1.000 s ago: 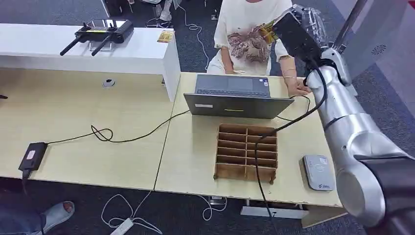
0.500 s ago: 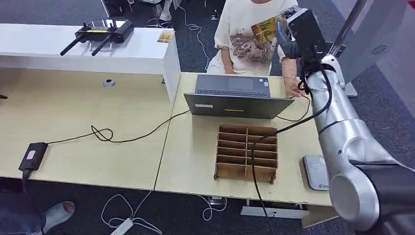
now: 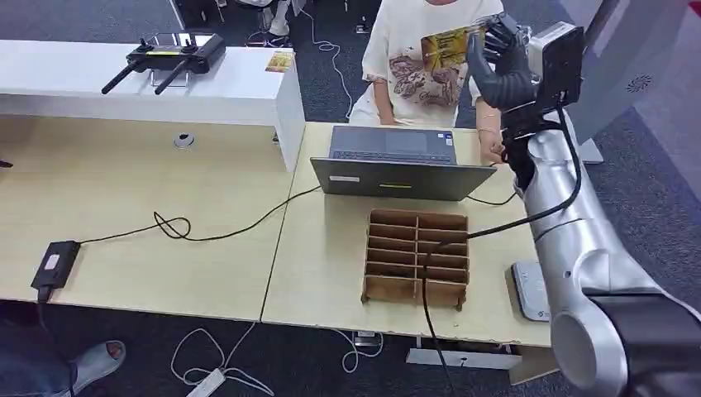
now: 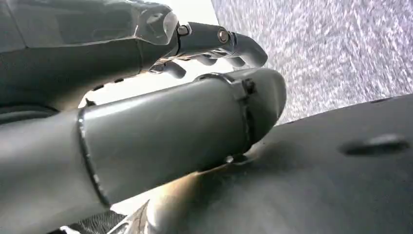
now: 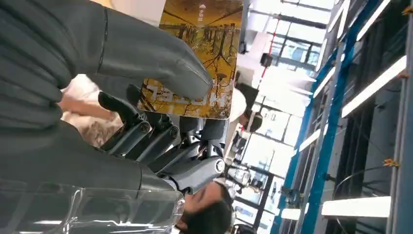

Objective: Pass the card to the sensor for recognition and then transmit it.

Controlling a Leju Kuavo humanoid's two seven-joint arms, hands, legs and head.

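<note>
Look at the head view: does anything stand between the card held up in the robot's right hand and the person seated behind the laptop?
Nothing visible does. The right hand holds the card high, in front of the person. The laptop lies lower on the table, below that path.

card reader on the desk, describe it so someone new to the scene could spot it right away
Start at the light wooden desk and find the brown slotted rack near its front edge. To the rack's right, by the desk's front right corner, lies the card reader, partly hidden behind the robot's silver arm. It is a small flat grey pad, unlike the rack or the laptop behind it.
</note>
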